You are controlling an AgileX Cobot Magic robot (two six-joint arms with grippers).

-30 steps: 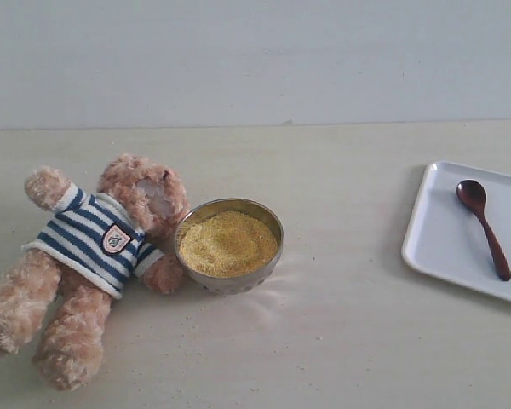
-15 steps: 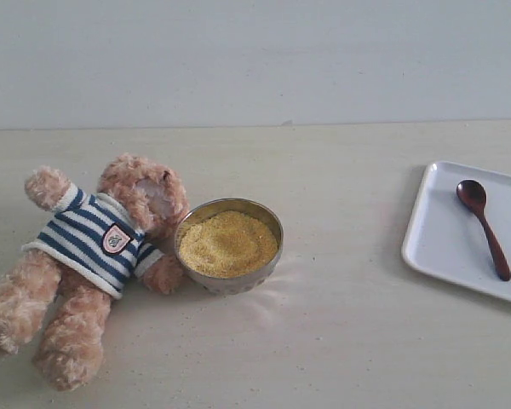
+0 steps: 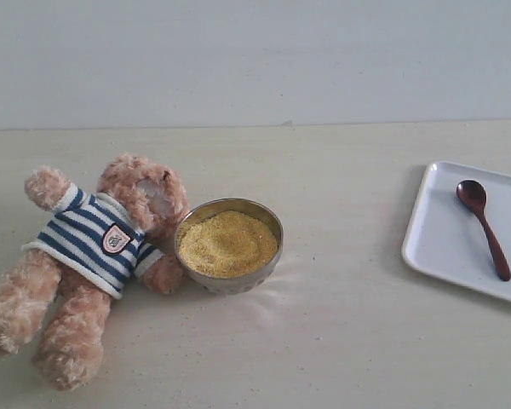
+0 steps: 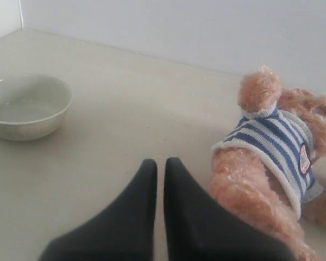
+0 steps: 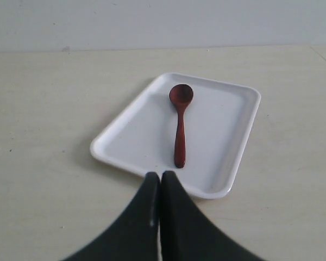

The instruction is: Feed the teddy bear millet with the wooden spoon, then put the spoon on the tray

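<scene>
While the spoon point(image 3: 485, 228) is seen lying in the tray point(image 3: 439, 243) at the right edge of the bench point(image 3: 341, 341), the bear point(image 3: 94, 247) is laid on its back near the left edge, its arm touching the bowl point(image 3: 230, 281) of millet point(image 3: 228, 243). The left gripper point(image 4: 160, 163) and the right gripper point(image 5: 160, 175) are held closed, empty.

Nothing can be read: the small red-edged chest badge point(image 3: 114, 239) on the fluffy light-brown teddy bear point(image 3: 141, 192) is too blurred.

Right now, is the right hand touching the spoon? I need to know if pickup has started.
Apart. The exterior view shows the spoon lying alone on the tray, with the right hand out of that picture.
</scene>
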